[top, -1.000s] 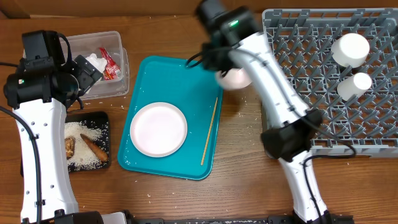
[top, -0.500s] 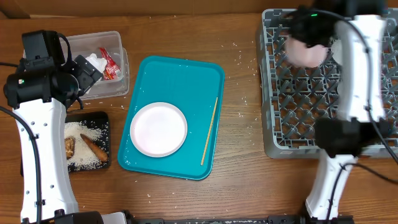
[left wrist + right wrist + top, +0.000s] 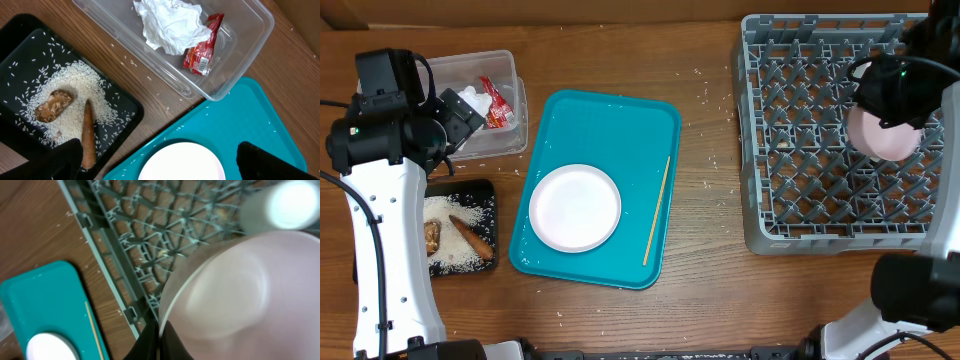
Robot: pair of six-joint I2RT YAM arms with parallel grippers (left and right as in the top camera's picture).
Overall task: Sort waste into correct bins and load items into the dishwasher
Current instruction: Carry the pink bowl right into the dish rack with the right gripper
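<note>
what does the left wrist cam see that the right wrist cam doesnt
Only the left wrist view: the clear tub holding the crumpled napkin and red wrapper, and the black tray with rice, the lumpy scrap and the long scrap.
Only the right wrist view: the grey rack, the pale pink bowl pinched at its rim by the right gripper, and the wooden stick.
Both: the teal tray and the white plate on it.
</note>
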